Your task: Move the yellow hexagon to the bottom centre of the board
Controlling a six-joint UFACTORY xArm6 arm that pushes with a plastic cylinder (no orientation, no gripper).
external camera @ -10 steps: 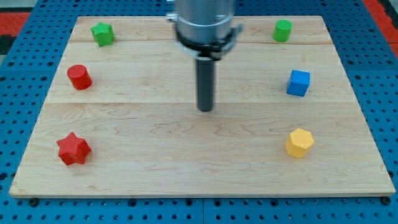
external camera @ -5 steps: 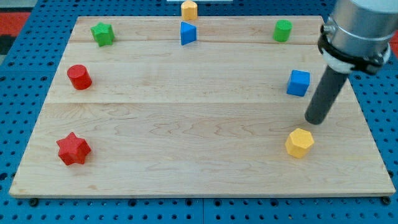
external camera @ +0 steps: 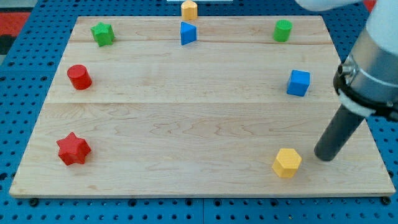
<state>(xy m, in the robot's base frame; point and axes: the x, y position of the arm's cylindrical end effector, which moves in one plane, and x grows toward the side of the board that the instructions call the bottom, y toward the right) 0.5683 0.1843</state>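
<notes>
The yellow hexagon point(external camera: 286, 162) lies near the board's bottom edge, right of centre. My tip point(external camera: 324, 155) rests on the board just to the right of it and slightly higher in the view, a small gap apart. The dark rod rises from the tip toward the view's upper right, where the arm's grey body enters.
A blue cube point(external camera: 298, 82) sits at the right, a green cylinder point(external camera: 282, 30) top right, a blue triangle point(external camera: 188, 33) and an orange block point(external camera: 189, 9) top centre, a green star point(external camera: 102, 33) top left, a red cylinder point(external camera: 79, 76) left, a red star point(external camera: 73, 149) bottom left.
My tip swept from the board's middle to the right, then down and around the yellow hexagon. The hexagon has shifted down and to the left, toward the bottom edge.
</notes>
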